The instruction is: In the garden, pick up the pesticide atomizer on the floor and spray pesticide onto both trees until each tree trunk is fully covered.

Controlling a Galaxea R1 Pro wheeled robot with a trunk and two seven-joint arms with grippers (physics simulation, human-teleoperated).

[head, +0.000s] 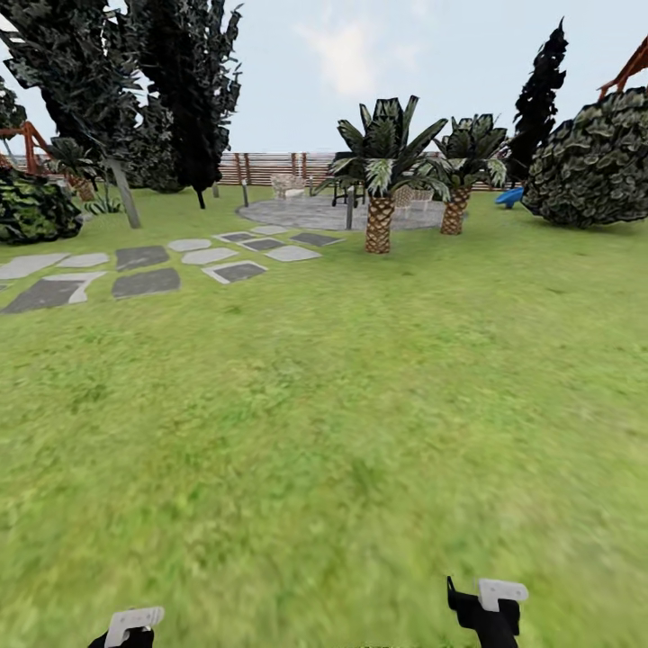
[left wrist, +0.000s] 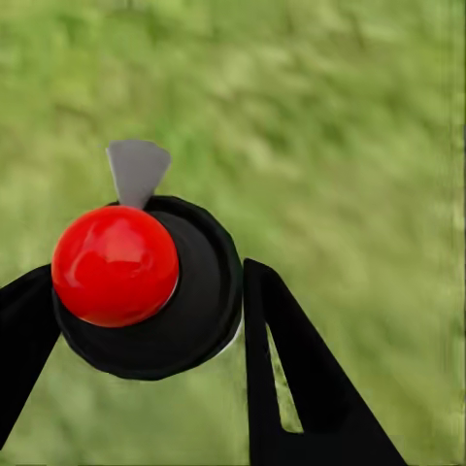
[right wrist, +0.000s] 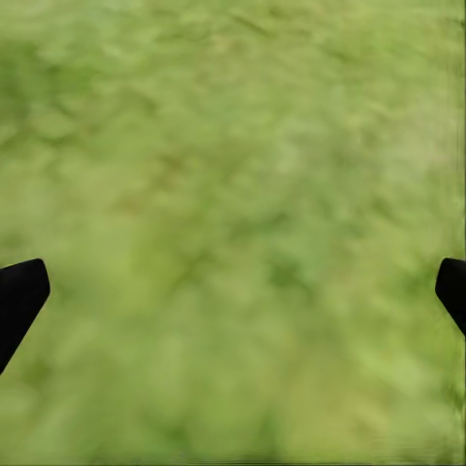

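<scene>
In the left wrist view the pesticide atomizer [left wrist: 146,282], a black round body with a glossy red cap and a grey trigger, sits between my black fingers. My left gripper [left wrist: 146,306] is shut on it and also shows at the bottom of the head view [head: 126,630]. My right gripper [right wrist: 238,286] is open over bare grass, low on the right in the head view [head: 486,612]. Tall trees [head: 171,81] with dark ragged foliage stand far off at the back left. One thin grey tree trunk [head: 126,193] shows below them.
Green lawn [head: 324,432] stretches ahead. Grey stepping stones [head: 144,270] lie to the left and a paved circle [head: 315,214] lies beyond them. Two short palms [head: 380,180] stand mid-right, a round bush [head: 594,162] stands far right, and a slat fence [head: 270,166] closes the back.
</scene>
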